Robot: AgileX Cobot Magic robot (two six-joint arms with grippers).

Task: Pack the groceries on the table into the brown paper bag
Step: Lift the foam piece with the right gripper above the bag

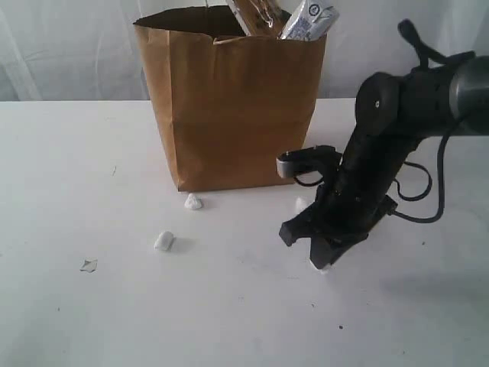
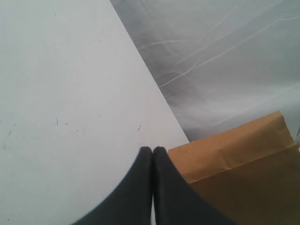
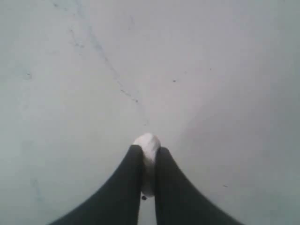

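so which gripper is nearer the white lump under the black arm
Right. The right gripper is closed around the white lump, a jaw on each side of it. The left gripper is shut and empty beside the brown paper bag, with no lump in its view.

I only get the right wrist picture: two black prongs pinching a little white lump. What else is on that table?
Observer: A brown paper bag stands on the table, left of the right gripper in the exterior view, a white pack poking out.
Operator: More lumps?
Observer: Two: a white lump by the bag's foot, a second lump nearer the camera.
Operator: The other arm?
Observer: The left gripper is shut, empty.
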